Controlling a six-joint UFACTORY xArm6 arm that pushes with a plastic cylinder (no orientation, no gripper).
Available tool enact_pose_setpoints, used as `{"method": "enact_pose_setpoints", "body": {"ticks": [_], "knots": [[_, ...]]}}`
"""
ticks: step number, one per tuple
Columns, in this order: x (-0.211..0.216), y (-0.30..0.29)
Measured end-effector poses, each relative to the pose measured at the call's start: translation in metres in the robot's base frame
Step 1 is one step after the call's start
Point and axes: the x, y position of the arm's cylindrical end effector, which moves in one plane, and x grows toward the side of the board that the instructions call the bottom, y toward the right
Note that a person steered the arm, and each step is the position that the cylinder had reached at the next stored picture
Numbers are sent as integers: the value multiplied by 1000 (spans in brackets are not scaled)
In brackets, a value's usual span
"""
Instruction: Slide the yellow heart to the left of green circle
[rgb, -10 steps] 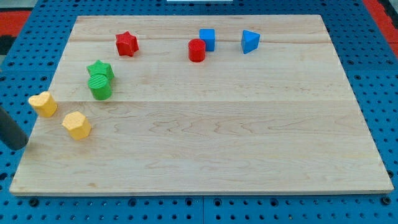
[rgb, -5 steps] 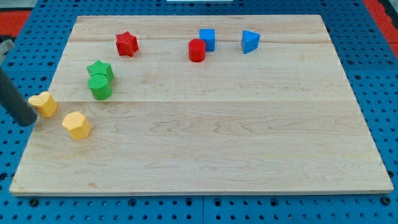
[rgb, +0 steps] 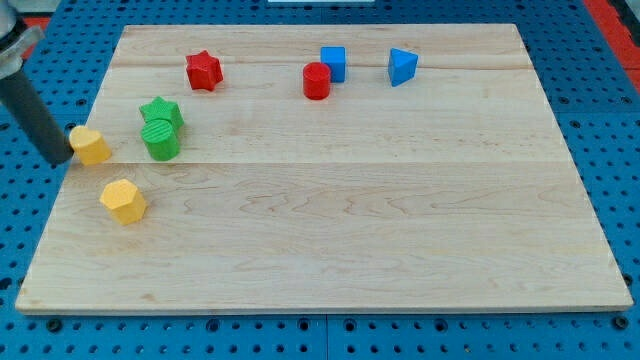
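Note:
The yellow heart (rgb: 90, 146) lies at the board's left edge, a short gap to the left of the green circle (rgb: 161, 140). My tip (rgb: 62, 160) touches the heart's left side, with the dark rod rising toward the view's top left. A green star (rgb: 160, 111) sits right behind the green circle, touching it.
A yellow hexagon-like block (rgb: 123, 201) lies below the heart. A red star (rgb: 203, 70), a red cylinder (rgb: 316, 81), a blue cube (rgb: 333, 63) and a blue triangle (rgb: 402, 66) stand along the board's top. The wooden board (rgb: 400, 220) rests on a blue pegboard.
My tip has swept from the lower left up to the heart's left side. The heart has slid right and up, closer to the green circle. Other blocks have not moved.

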Motion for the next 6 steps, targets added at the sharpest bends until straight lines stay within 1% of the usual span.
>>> {"method": "enact_pose_setpoints", "body": {"ticks": [1, 2, 4, 6], "knots": [[-22, 0], [-31, 10], [-32, 48], [-32, 51]]}}
